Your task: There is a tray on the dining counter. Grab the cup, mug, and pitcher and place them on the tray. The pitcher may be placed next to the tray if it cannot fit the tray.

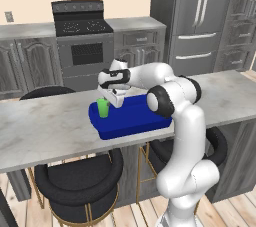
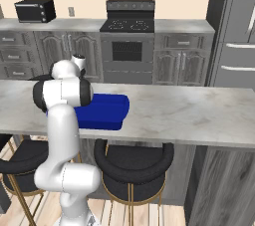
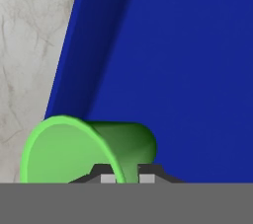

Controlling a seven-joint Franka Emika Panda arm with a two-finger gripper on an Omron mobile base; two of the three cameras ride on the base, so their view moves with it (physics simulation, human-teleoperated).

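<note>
Cup [image 3: 89, 149] sits at the lower left of the hand view, its green rim pinched between the two dark fingertips [image 3: 107, 178], which stand narrow with only the thin wall between them. That rim grip seems chosen because the cup has no handle and its wall is thin enough for a small opening. In the left base view the cup [image 1: 103, 107] hangs upright under the gripper [image 1: 111, 99], left of centre, over the left end of the tray [image 1: 131, 123]. Whether its base touches the tray floor I cannot tell. Holding it upright and inside the raised rim suggests the placing step is nearly done, with release to follow. The tray lies on the counter [image 1: 45, 128] at mid-frame, near the edge above the stools [image 1: 80, 178], probably so the arm can reach it from the base. In the right base view the arm hides much of the tray [image 2: 107, 110].
</note>
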